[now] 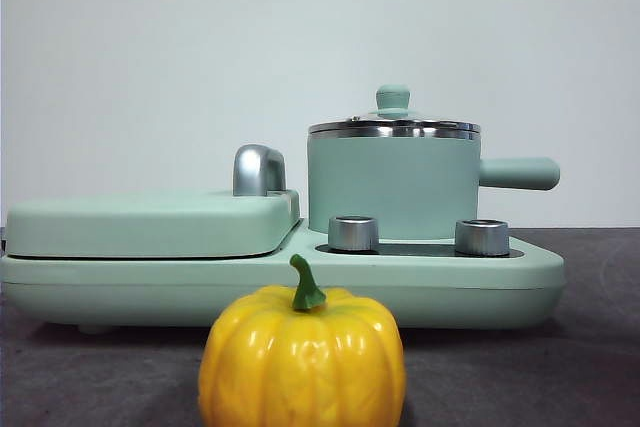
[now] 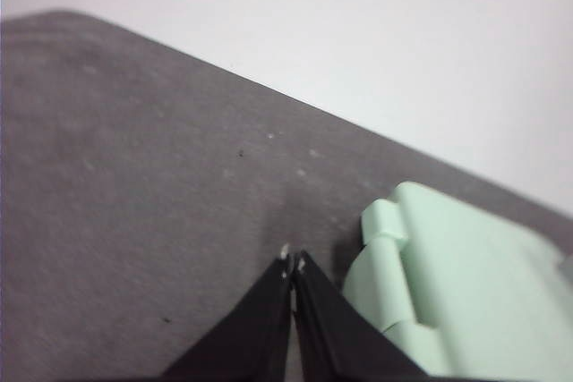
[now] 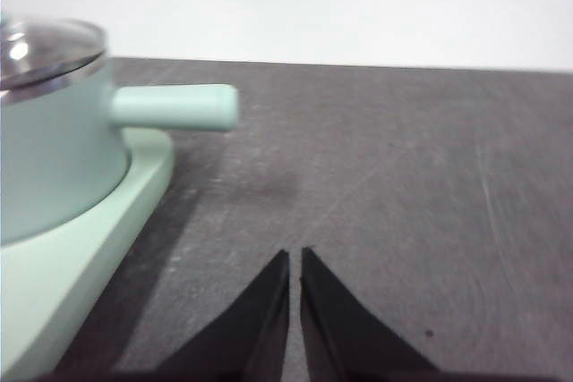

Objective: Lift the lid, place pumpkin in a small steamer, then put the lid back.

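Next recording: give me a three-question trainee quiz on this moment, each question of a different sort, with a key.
1. True or false: the lid sits on the small steamer.
2. Multiple choice: where is the pumpkin? A) inside the steamer B) on the table in front of the appliance base C) held by a gripper
3. Fill in: the left gripper and the right gripper both have their jaws ____ and hold nothing.

Key:
1. True; its steel rim rests on the pot's rim.
2. B
3. Shut; the right gripper is over bare table beside the steamer's side handle, the left one beside the flat cover.
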Robot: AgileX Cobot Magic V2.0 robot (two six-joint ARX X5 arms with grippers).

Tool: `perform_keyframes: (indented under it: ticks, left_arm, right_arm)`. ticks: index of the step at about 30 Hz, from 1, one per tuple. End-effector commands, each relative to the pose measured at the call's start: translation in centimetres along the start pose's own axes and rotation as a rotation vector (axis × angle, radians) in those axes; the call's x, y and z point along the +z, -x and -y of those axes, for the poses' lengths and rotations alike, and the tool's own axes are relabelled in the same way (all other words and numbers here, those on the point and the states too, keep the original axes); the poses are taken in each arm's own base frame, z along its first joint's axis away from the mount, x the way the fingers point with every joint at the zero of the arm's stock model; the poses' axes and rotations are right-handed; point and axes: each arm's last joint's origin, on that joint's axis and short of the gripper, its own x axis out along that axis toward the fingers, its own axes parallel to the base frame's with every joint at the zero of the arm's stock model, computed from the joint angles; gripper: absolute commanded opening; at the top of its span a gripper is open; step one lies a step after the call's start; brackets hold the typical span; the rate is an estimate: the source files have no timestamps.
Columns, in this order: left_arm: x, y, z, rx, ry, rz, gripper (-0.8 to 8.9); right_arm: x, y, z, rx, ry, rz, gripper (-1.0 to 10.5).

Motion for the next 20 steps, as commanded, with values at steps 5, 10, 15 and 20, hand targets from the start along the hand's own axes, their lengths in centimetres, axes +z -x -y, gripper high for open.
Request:
perform_keyframes:
  ticks: [5, 10, 15, 20]
  left_arm:
    - [-0.4, -0.1, -0.2, 0.003, 0.202, -0.005, 0.08]
    - [1.1, 0.3, 0.5, -0.019, 0.204, 0.026, 0.10]
    - [3.6, 1.3, 1.7, -0.058, 0.203, 0.088, 0.10]
    - [6.0, 2.4, 2.8, -0.094, 0.191, 0.073, 0.10]
  right_arm:
    - [0.3, 0.0, 0.1, -0.033, -0.244, 0.039, 0.2]
    - [1.8, 0.5, 0.0, -0.024, -0.265, 0.083, 0.1]
    - [4.5, 1.5, -0.2, -0.007, -0.292, 0.152, 0.1]
    - [7.3, 3.0, -0.4, -0.005, -0.290, 0.156, 0.1]
